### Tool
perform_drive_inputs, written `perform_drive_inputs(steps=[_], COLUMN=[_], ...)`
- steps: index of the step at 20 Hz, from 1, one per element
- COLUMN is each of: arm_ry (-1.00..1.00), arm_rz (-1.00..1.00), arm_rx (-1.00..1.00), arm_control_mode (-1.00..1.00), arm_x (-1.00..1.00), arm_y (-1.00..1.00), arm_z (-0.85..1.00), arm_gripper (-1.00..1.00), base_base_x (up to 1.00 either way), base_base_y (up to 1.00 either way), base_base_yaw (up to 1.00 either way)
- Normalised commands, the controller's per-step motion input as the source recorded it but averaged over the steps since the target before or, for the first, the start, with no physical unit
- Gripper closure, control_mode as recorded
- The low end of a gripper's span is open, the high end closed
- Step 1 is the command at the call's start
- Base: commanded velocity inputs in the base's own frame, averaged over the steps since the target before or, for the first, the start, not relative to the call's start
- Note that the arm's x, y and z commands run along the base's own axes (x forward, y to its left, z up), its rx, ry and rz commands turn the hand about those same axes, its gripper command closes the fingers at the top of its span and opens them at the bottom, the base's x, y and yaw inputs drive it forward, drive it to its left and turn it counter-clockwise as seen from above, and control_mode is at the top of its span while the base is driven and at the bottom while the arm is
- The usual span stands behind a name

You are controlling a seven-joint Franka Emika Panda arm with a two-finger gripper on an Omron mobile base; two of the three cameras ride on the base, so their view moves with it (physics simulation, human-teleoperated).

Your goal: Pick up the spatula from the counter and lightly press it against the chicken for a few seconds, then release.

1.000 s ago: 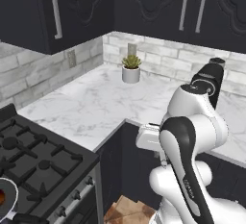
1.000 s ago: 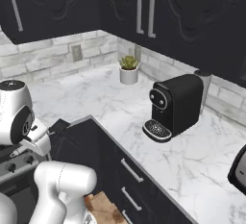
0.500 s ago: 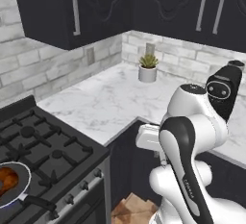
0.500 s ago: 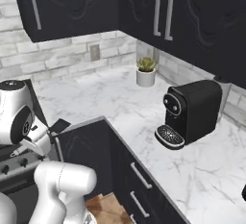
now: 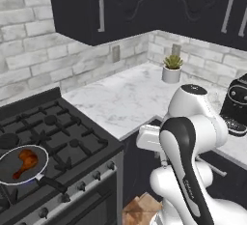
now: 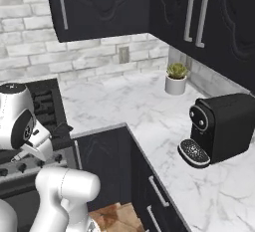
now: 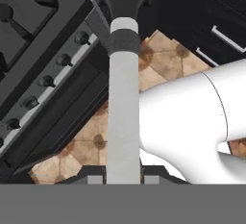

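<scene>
We are gripping the grey-handled, black-headed spatula (image 7: 124, 98) between our 2 dark fingers (image 7: 96, 180), above the tiled floor (image 7: 168, 59) before the black stove (image 7: 29, 50), while the brown chicken piece (image 5: 25, 162) is lying in the grey pan (image 5: 46, 161).

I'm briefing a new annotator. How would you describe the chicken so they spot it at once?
Find the black stove left of the marble counter in the left base view. At its near left corner sits a round grey pan; the chicken is the orange-brown drumstick shape in it, the only warm-coloured thing on the dark stovetop.
</scene>
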Motion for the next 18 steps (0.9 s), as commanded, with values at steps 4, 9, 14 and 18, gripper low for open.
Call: perform_drive_inputs(steps=[4,9,14,18], arm_ry=[0.0,0.0,0.0,0.0], arm_rz=[0.0,0.0,0.0,0.0], arm_rx=[0.0,0.0,0.0,0.0], arm_control_mode=[1.0,1.0,1.0,1.0], arm_x=[0.0,0.0,0.0,0.0], arm_y=[0.0,0.0,0.0,0.0], arm_z=[0.0,0.0,0.0,0.0], arm_gripper=[1.0,1.0,1.0,1.0], base_base_x=[-0.07,-0.07,-0.04,-0.04], base_base_y=[0.0,0.0,0.0,0.0], base_base_yaw=[0.33,0.33,0.33,0.32])
